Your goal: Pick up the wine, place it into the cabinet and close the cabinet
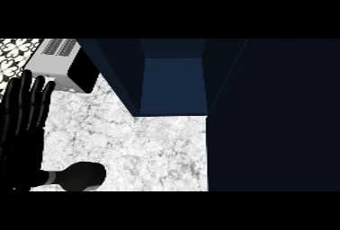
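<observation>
The wine bottle (84, 175) is a dark bottle on the white marble counter (146, 143) at the lower left, its neck pointing left. My left hand (23, 117) shows at the left edge, open with straight fingers pointing up, resting. The bottle's neck ends beside that hand's lower part; whether they touch I cannot tell. The dark blue cabinet (172, 83) stands open at the top middle, and its inside looks bare. Its door (279, 117) is swung out and covers the right side of the view. My right hand is out of sight.
A white boxy appliance (61, 63) with a black front stands at the back left, just left of the cabinet. A patterned tile wall (16, 51) shows in the top left corner.
</observation>
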Robot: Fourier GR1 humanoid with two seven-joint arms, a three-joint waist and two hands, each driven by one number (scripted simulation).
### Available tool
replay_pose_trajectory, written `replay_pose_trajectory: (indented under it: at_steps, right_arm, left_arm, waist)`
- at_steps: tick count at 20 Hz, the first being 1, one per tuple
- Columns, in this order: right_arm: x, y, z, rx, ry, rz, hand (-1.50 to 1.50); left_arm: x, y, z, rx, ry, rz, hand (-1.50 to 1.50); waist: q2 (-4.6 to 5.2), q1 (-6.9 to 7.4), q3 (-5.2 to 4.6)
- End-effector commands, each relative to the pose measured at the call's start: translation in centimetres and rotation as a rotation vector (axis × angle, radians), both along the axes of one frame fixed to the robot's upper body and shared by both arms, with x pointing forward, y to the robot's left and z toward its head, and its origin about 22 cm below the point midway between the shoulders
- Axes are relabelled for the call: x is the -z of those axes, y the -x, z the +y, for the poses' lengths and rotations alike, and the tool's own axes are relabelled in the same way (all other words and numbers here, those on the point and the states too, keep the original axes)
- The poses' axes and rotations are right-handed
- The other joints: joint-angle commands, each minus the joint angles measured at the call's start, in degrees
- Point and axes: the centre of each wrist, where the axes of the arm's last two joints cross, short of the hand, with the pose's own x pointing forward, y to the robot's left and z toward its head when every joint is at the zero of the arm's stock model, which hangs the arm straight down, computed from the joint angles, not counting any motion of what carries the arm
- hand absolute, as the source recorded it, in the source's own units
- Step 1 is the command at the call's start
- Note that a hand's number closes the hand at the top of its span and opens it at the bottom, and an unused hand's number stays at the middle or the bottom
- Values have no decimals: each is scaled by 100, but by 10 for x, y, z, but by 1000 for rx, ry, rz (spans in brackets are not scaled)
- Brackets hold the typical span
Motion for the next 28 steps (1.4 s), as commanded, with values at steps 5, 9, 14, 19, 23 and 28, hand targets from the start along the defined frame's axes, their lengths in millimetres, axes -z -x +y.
replay_pose_trajectory:
  at_steps: [5, 9, 14, 19, 23, 28]
  right_arm:
    - [-5, 40, -5, 12, 34, -76, -150]
    - [7, 37, 4, -221, 1, 136, -150]
    - [-8, 44, -4, -256, -6, 117, -150]
    - [-17, 59, 3, -242, -9, 130, -150]
    - [-20, 56, 2, -247, -11, 126, -150]
    - [-47, 73, -6, -258, 12, 130, -150]
  left_arm:
    - [-13, 3, 21, -19, -24, -31, -150]
    - [14, 22, 4, 102, 317, 211, -150]
    - [-4, 17, -1, 94, 348, 238, -150]
    - [-11, 35, -14, 93, 354, 220, -150]
    - [-24, 36, -3, 87, 330, 235, -150]
    - [-34, 46, -20, 77, 341, 218, -150]
  waist:
    - [-142, 95, 24]
    - [-159, 177, 20]
    - [-138, 107, 25]
    - [-139, 110, 25]
    - [-137, 111, 25]
    - [-140, 103, 26]
